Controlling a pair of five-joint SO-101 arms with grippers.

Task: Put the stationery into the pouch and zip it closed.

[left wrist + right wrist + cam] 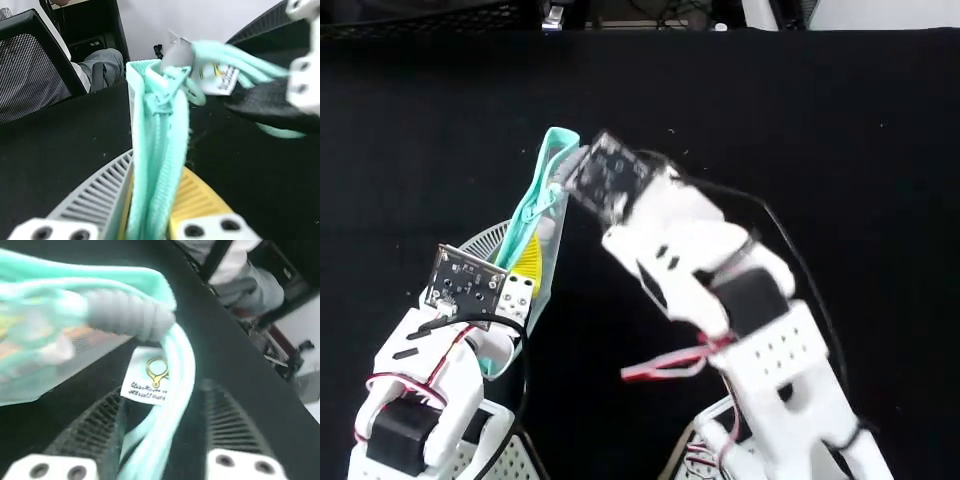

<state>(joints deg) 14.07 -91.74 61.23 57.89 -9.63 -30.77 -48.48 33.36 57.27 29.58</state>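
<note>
Noted pouch (542, 215) held up clear of table (820, 120), zip (157, 150) uppermost, between the two grippers. Found left gripper (520, 242) clamped on near end of pouch, grey jaw on one face, yellow jaw on the other. Found right gripper (165, 395) at far end, jaws apart, strap (177, 365) and tag (147, 377) lying loose between them, pinching nothing. Read zip teeth as meshed from left jaws up to slider (159, 97), close to far end. Made out blurred colours through clear side; took these for stationery, already inside.

Judged step in hand: last bit of zipping. Cannot tell slider fully home or not.

To do it well:
- Use left clamp as anchor; no slackening.
- Take grey ribbed pull (127, 315), not strap: risk of dragging whole pouch instead of slider.
- Close squarely on pull, then draw straight along zip line, away from left gripper, low and level.
- Avoid any sideways tug: likely to tip pouch or twist it out of left jaws.
- Stop at end stop.
</note>
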